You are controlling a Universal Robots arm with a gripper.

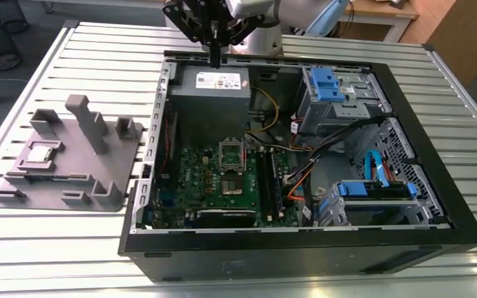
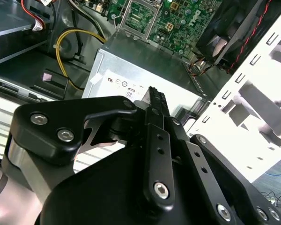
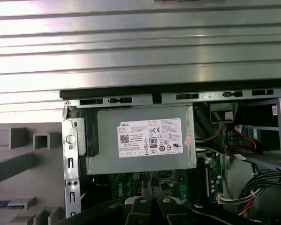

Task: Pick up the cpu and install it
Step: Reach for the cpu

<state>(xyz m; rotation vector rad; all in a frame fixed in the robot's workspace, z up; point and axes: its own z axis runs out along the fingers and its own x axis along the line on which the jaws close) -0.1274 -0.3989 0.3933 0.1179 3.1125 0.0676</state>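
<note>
Aluminium slats run across the whole table [image 1: 97, 56], and on them sits the biggest item, the black computer case [image 1: 305, 254]. It lies open with its insides facing up, filling the table's middle and the side toward the exterior view's right.

Next down in size is the grey tray [image 1: 118, 162] with its upright posts. It lies just beside the case, close to the table edge at the exterior view's left.

Inside the case, the green motherboard [image 1: 197, 180] covers the floor on the tray's side. The grey power supply [image 1: 213, 90] sits label-up against the wall farthest from the exterior camera.

Now the gripper [image 1: 214, 61]: it hangs over that far rim of the case, right above the power supply, pointing down. Its claw is pressed together with nothing pinched in it. In the second wrist view the gripper [image 2: 155, 96] tapers to one black tip over the power supply [image 2: 145, 61] and its white label, with the motherboard [image 2: 178, 18] beyond. The first wrist view looks straight down on the power supply [image 3: 107, 140] and the slatted table [image 3: 131, 47].

Smaller again is the dark socket frame [image 1: 233, 155], which sits on the motherboard near the power supply.

Smallest of all is the cpu [image 1: 40, 153], a silvery square lying flat on the tray. It is on the tray's side nearest the table edge, well apart from the gripper.
</note>
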